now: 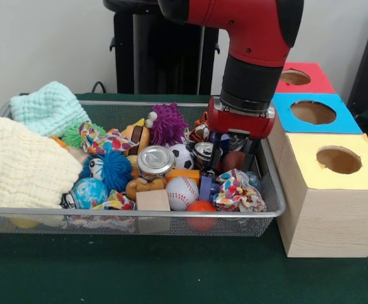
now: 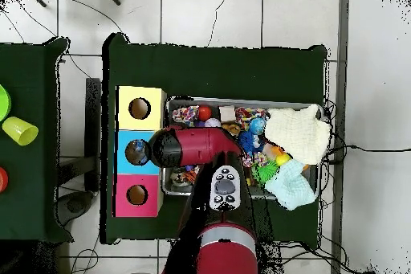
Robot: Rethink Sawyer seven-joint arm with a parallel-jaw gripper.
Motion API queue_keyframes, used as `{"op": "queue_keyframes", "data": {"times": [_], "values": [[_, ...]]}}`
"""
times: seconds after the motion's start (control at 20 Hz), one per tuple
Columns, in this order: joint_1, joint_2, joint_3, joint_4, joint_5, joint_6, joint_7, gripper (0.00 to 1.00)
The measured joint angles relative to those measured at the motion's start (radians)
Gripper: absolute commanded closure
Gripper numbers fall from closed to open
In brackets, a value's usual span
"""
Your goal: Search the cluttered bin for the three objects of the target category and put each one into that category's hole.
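Observation:
The silver wire-mesh bin (image 1: 139,214) sits on the green table, full of toys, and also shows in the overhead view (image 2: 241,100). My gripper (image 1: 232,166) reaches down into the bin's right end, among the clutter. Its dark fingers (image 1: 217,155) stand apart, with a brownish ball between them. No clear plastic bottle shows in either view. The blue-topped box's hole (image 1: 313,112) is just right of the bin, to the right of my wrist. In the overhead view my arm (image 2: 193,146) covers part of the blue box (image 2: 127,144) and hides the gripper.
Two shiny cans (image 1: 155,159) (image 1: 204,152), patterned rags (image 1: 237,193), a baseball (image 1: 182,190) and fuzzy balls fill the bin. A yellow cloth (image 1: 19,164) and a mint cloth (image 1: 47,107) cover its left end. The red-topped box (image 1: 296,77) and yellow-topped box (image 1: 339,159) flank the blue one.

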Motion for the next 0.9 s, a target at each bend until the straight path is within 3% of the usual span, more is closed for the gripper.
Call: {"op": "queue_keyframes", "data": {"times": [0.55, 0.9], "values": [[-0.009, 0.000, 0.010, 0.001, 0.000, -0.008, 0.000, 0.00], [-0.073, 0.004, 0.078, 0.008, 0.000, -0.050, 0.000, 0.00]]}}
